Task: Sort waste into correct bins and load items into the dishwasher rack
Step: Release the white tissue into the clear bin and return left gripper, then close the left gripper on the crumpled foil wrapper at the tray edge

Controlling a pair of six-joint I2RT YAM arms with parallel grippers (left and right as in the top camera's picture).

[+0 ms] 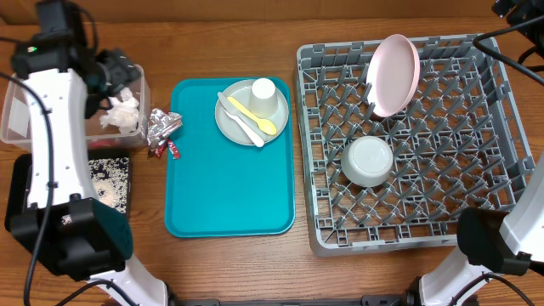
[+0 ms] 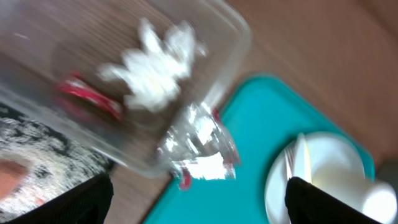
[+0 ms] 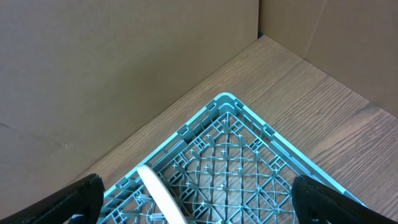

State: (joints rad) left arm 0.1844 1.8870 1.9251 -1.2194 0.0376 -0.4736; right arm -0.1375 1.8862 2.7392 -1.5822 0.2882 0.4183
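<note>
Right of the teal tray (image 1: 229, 195), the rack (image 1: 399, 243) already holds the pink plate (image 1: 393, 75) on edge and the bowl (image 1: 367, 161) upside down. On the tray, the grey plate (image 1: 231, 132) carries the cup (image 1: 263, 98), yellow spoon (image 1: 252, 116) and white utensil (image 1: 246, 129), so most of the loading looks undone. Left of the tray, the tub (image 1: 13, 119) holds tissue (image 1: 119, 110) and a red packet (image 2: 87, 98). Foil (image 1: 161, 125) and another packet (image 1: 167, 151) lie unsorted on the surface between tub and tray. The black tray (image 1: 127, 170), also left, holds grains (image 1: 106, 180). The left hand (image 2: 199, 202) hovers by the tub, spread and empty. The right hand (image 3: 202, 205), far right of the tray over a rack corner, is likewise spread and empty.
</note>
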